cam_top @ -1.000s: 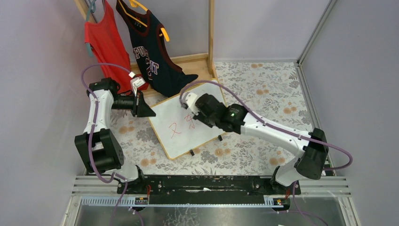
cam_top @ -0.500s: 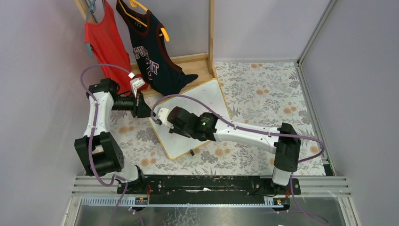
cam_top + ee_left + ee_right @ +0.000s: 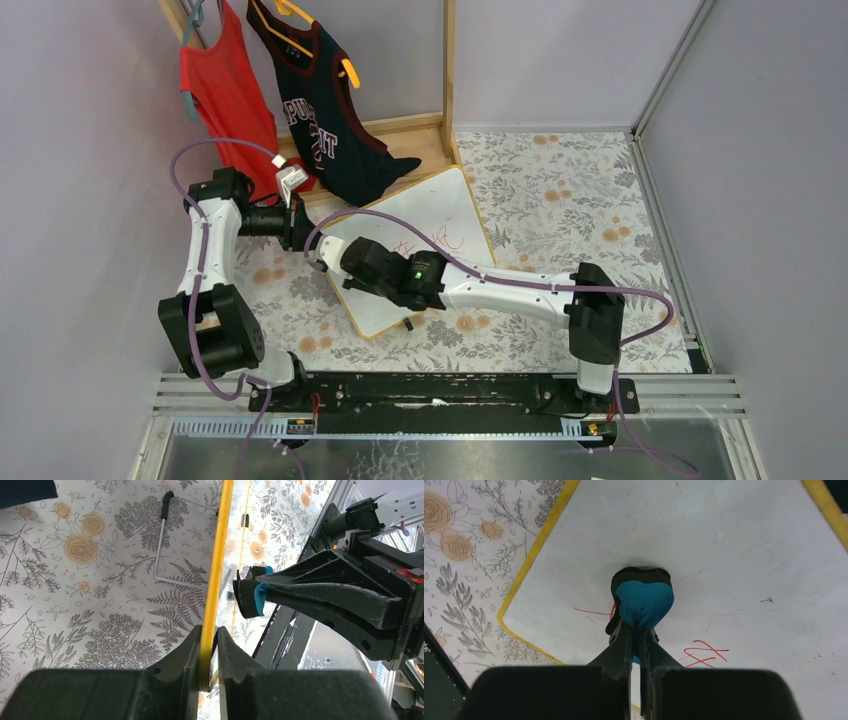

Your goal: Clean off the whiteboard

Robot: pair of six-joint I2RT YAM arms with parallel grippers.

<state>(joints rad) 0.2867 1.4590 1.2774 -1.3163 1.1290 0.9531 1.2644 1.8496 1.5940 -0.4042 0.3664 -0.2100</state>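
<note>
Currently I see my left gripper (image 3: pixel 209 636) pinching the left edge of the whiteboard (image 3: pixel 440 212), mid-table; my right gripper (image 3: pixel 634 632) clamps a blue eraser pad (image 3: pixel 644 600) against its face beside red marks (image 3: pixel 704 652).

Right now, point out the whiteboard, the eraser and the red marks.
whiteboard (image 3: pixel 734 555), right wrist view, bare white surface.
eraser (image 3: pixel 644 600), right wrist view, blue face.
red marks (image 3: pixel 705 653), right wrist view, crossed strokes.

Red top (image 3: pixel 222 95) and navy jersey (image 3: pixel 325 115) on wooden rack (image 3: pixel 449 70); floral tablecloth (image 3: pixel 560 190).
</note>
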